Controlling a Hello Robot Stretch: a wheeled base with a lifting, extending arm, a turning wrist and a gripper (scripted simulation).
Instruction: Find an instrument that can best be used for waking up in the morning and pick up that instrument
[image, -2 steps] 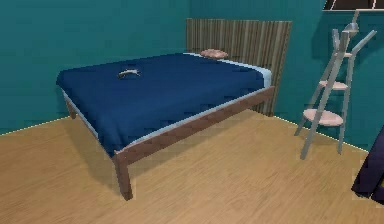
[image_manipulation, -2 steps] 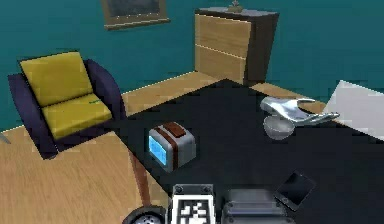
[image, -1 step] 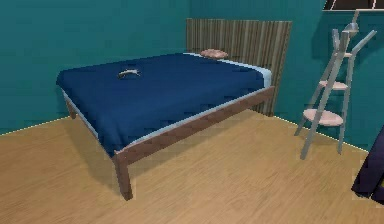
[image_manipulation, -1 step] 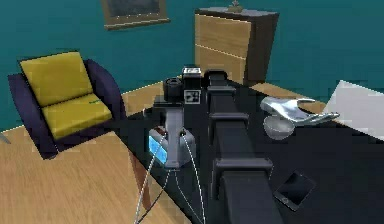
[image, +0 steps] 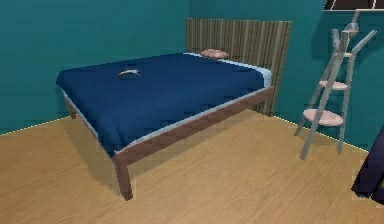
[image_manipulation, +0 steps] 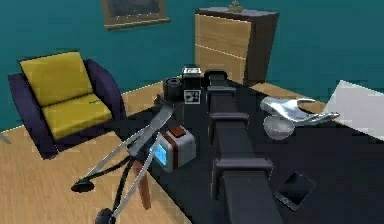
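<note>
On the gripper (image_manipulation: 167, 96) the fingers are sitting against a cluttered background, so you cannot tell whether they are grasping anything or are let go. The gripper is sitting at the far end of the arm (image_manipulation: 228, 140), which is reaching out over a black table (image_manipulation: 330, 165). The alarm clock (image_manipulation: 171, 146), a small white box with a red top and a blue face, is standing on that table just left of the arm, just right of the gripper. The thin grey fingers of the gripper are just left of the clock. Right of the arm, a grey bowl (image_manipulation: 278, 127) and a dark phone (image_manipulation: 295, 190) are lying on the table. Beyond the table you are seeing a yellow armchair (image_manipulation: 62, 88) and a wooden dresser (image_manipulation: 232, 45). Ahead of you, a bed (image: 170, 95) with a blue cover is standing beside a ladder shelf (image: 333, 90).
</note>
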